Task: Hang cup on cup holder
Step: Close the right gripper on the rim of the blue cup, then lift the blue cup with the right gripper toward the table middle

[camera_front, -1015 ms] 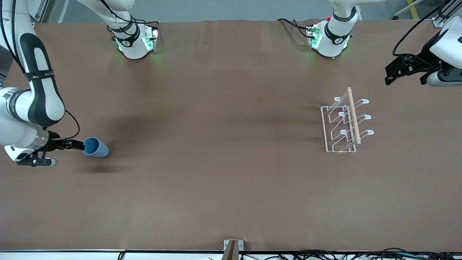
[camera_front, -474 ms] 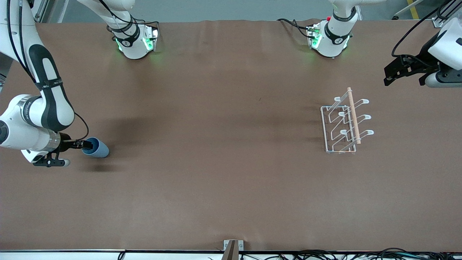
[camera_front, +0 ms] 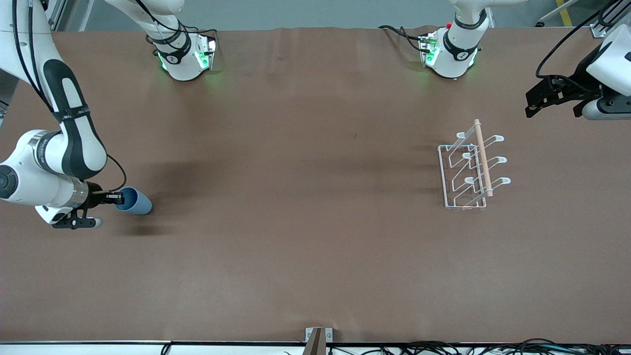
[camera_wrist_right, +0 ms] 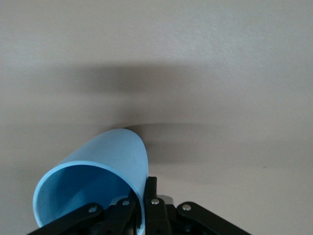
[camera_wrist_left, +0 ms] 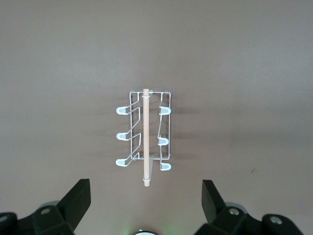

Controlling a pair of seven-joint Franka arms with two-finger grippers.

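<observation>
The light-blue cup (camera_front: 135,201) stands upright near the right arm's end of the table. My right gripper (camera_front: 120,198) is shut on the cup's rim, one finger inside the mouth and one outside, as the right wrist view (camera_wrist_right: 142,205) shows on the cup (camera_wrist_right: 105,166). The white wire cup holder (camera_front: 471,170) with its wooden dowel stands toward the left arm's end. My left gripper (camera_front: 552,96) hangs open and empty in the air by that end; its wrist view shows the cup holder (camera_wrist_left: 145,134) below it.
The two arm bases (camera_front: 185,54) (camera_front: 448,52) stand at the table's edge farthest from the front camera. A small metal bracket (camera_front: 318,335) sits at the edge nearest it. Bare brown table lies between cup and holder.
My right gripper has slid onto the cup's rim and closed on it, nudging the cup slightly toward the holder. The left arm has barely moved.
</observation>
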